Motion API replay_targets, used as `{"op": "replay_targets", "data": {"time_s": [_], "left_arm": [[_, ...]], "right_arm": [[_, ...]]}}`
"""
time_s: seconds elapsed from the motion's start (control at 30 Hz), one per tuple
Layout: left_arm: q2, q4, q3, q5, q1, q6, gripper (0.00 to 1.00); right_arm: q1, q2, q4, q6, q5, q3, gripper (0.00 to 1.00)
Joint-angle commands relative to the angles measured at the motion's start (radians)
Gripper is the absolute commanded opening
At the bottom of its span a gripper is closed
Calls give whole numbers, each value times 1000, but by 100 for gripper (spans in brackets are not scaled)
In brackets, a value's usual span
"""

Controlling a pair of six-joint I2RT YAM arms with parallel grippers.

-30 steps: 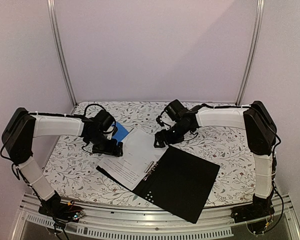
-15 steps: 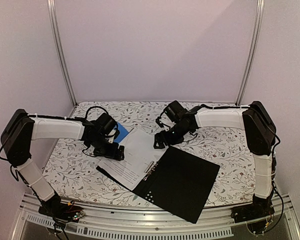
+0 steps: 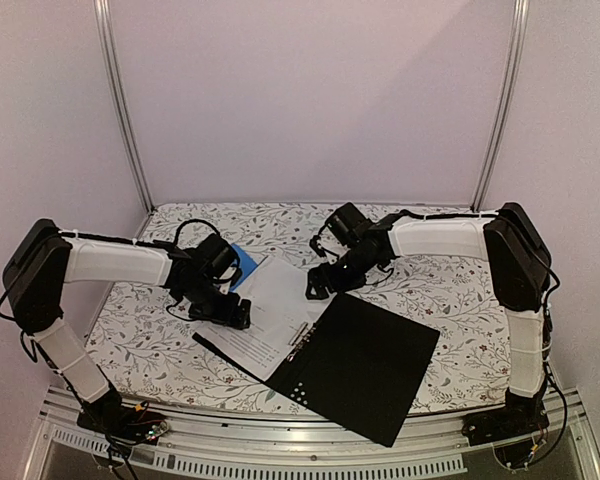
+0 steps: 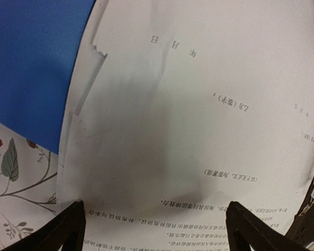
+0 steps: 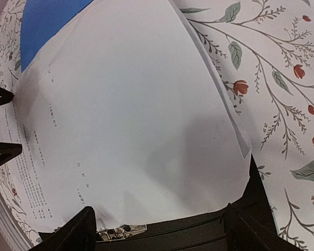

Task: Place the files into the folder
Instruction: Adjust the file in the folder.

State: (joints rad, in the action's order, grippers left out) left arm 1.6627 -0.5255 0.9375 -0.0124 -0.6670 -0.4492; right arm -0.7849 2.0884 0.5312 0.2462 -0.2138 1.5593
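The folder (image 3: 365,365) lies open on the table with its black inside up and its metal clip (image 5: 120,231) at the middle fold. The files (image 3: 275,315), white sheets with black text, lie partly on the folder's left half and partly on the table. My left gripper (image 3: 230,315) hovers open low over the files' left edge; its fingertips (image 4: 68,225) straddle printed lines on the files (image 4: 188,104). Open as well, my right gripper (image 3: 320,283) hangs over the files' far corner (image 5: 131,120), just above the folder's black edge (image 5: 199,235). Nothing is held.
A smaller plain blue folder (image 3: 242,263) lies under the files' far left corner, also seen as the blue folder (image 4: 31,68) in the left wrist view. The floral tablecloth (image 3: 430,290) covers the table. Metal posts (image 3: 120,110) stand at the back corners.
My left gripper has slid nearer, from beside the blue folder onto the files' left edge. The right arm has barely moved.
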Motion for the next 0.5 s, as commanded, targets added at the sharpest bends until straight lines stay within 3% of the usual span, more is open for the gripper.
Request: {"op": "replay_targets", "data": {"time_s": [0.0, 0.3, 0.47], "left_arm": [[5, 14, -11, -2, -18, -13, 93], [-51, -30, 14, 23, -19, -2, 93], [-60, -41, 72, 93, -19, 25, 98]], "right_arm": [[-6, 21, 9, 1, 16, -9, 84], [-6, 14, 11, -1, 24, -8, 84], [-6, -3, 11, -4, 42, -8, 84]]}}
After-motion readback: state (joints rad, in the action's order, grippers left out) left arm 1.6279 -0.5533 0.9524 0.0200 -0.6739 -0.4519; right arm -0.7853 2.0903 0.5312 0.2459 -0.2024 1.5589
